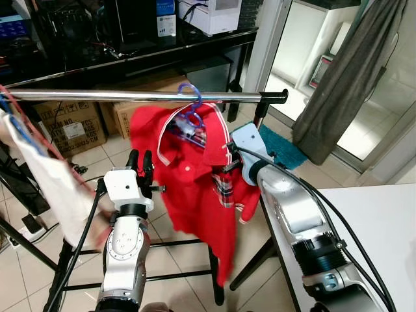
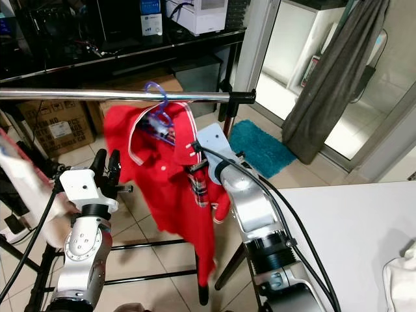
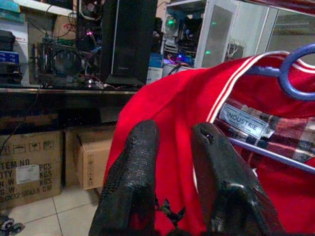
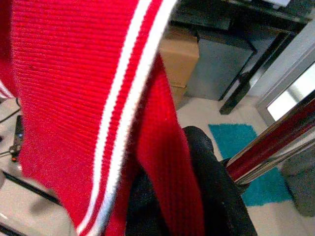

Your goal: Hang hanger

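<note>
Left eye view: blue hanger (image 1: 190, 112) hooked over the steel rail (image 1: 130, 95), red shirt (image 1: 195, 188) hanging on it and blurred at the lower hem. Right arm (image 1: 299, 221) reaches forward and up from the white counter (image 1: 383, 227) side, elbow bent, wrist tucked against the shirt's collar just under the rail. Right gripper (image 4: 197, 196) jaws clenched on the shirt; ribbed red fabric with white stripes passes between the black fingers (image 4: 211, 177), rail end right beside them. Left arm (image 1: 127, 247) reaching forward, forearm roughly level, left gripper (image 1: 139, 160) pointing forward beside the shirt's left shoulder, below the rail. Its jaws released, fingers (image 3: 130, 182) slightly apart with nothing between, aimed at the collar and label. White cloth (image 1: 45, 182) hangs further left on the rail. Cardboard boxes (image 1: 71, 123) on the tiled floor behind.
</note>
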Tool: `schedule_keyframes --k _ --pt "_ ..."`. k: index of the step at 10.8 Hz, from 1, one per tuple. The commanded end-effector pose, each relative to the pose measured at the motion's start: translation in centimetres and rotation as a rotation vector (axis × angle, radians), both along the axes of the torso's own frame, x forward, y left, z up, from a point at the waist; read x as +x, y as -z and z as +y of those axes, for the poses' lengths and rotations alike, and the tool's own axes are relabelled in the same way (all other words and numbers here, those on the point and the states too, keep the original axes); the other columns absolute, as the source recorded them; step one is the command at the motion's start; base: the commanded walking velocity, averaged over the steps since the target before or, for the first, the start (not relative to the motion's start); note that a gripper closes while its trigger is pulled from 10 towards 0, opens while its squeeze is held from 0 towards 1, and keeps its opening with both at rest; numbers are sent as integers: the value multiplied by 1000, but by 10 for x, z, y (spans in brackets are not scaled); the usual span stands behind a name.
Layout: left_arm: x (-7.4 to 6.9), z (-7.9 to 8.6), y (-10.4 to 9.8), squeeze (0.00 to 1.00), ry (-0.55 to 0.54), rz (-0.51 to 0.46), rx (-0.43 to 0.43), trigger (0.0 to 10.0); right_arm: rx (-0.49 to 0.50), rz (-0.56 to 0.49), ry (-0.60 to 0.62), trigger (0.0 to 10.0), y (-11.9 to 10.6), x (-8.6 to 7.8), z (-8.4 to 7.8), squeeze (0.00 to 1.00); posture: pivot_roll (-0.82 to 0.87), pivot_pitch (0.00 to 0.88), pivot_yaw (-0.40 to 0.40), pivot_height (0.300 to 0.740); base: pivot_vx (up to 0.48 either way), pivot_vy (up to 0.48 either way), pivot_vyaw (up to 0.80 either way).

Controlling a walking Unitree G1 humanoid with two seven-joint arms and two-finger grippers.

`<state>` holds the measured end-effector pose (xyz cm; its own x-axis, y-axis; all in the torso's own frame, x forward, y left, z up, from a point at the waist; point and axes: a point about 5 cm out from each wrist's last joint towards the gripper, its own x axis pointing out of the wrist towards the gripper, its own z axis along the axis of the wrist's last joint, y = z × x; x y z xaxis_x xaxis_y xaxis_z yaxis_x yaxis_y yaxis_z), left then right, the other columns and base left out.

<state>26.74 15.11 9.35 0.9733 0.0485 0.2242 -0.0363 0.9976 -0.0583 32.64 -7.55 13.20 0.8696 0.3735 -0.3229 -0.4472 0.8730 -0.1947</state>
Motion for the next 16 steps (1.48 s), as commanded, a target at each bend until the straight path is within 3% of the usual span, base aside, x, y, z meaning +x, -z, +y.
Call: schedule_keyframes --k 1,4,8,10,13,14,15,16 --pt "1 -4 -2 0 13 -10 -4 10000 48 -58 11 10000 -21 4 1 0 212 0 -65 740 0 0 0" --pt "1 -5 -2 0 13 -15 3 10000 77 7 19 10000 -27 4 2 0 213 0 -69 740 0 0 0" --pt "0 -7 -1 0 17 -10 2 10000 -41 107 -10 10000 -8 -7 -5 0 203 0 -72 740 0 0 0" --pt "-2 -10 0 0 20 -7 1 10000 -42 107 -30 10000 -14 -11 -5 0 196 1 -75 740 0 0 0" --pt "-6 -10 3 0 18 1 0 10000 -67 105 -61 10000 -4 -20 -8 0 197 11 -78 740 0 0 0" --pt "-6 -10 3 0 17 1 0 10000 -52 116 -67 10000 0 -23 -7 663 197 11 -78 740 0 0 0" --pt "-6 -10 2 0 17 0 0 10000 -22 126 -61 10000 2 -24 -8 1000 198 13 -79 740 0 0 0" --pt "-5 -9 2 0 16 -1 0 10000 16 130 -92 10000 0 -26 -7 1000 198 13 -79 740 0 0 0"
